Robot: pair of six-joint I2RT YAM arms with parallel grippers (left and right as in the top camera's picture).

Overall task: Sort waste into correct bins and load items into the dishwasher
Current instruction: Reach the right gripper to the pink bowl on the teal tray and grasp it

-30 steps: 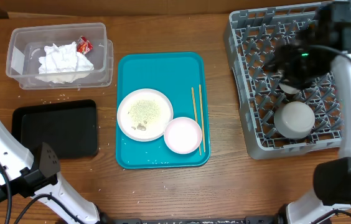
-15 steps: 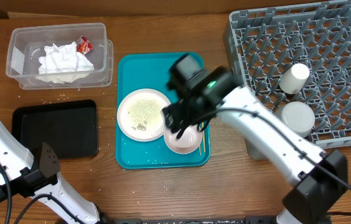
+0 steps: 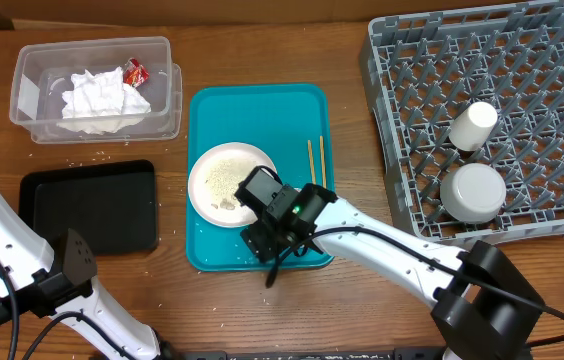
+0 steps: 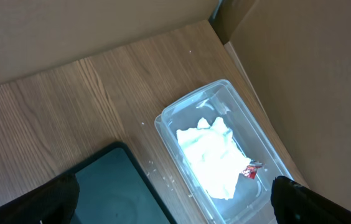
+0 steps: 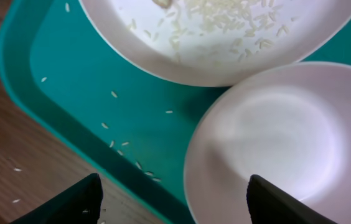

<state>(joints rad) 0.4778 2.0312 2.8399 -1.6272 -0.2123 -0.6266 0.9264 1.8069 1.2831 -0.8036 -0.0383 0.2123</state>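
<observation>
- Overhead view: my right gripper hangs low over the near edge of the teal tray, hiding the small bowl from this camera.
- Right wrist view: the fingers are spread wide and hold nothing. The left rim of the empty white bowl lies between them, on the tray beside the rice-strewn plate.
- Chopsticks lie on the tray, right of the plate.
- A cup and a bowl sit in the dishwasher rack.
- My left gripper is wide and empty, high above the clear bin holding crumpled tissue.
</observation>
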